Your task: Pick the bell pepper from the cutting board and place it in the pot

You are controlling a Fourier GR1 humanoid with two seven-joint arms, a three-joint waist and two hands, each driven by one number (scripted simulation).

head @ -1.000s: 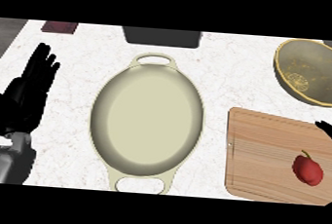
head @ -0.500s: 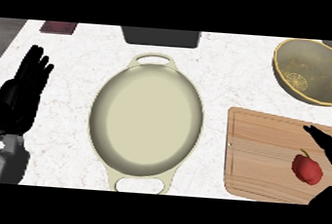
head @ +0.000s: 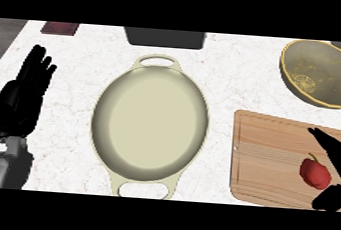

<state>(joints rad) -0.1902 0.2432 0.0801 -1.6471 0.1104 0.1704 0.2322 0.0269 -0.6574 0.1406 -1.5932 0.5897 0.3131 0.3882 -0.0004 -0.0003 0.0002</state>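
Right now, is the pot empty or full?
Empty: the pot shows only its bare cream bottom; the bell pepper lies on the cutting board.

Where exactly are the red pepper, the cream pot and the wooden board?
bell pepper (head: 316,173), head view, middle of its red body.
pot (head: 150,125), head view, its bare inner floor.
cutting board (head: 267,154), head view, bare wood left of the pepper.

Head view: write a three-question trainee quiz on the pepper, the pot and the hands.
1. True or false: the pepper lies in the pot.
2. Which hand is over the board? A: left. B: right.
3. Fill in: the pepper's colour is ___.
Key: 1 false, it lies on the board; 2 B, the right hand; 3 red.
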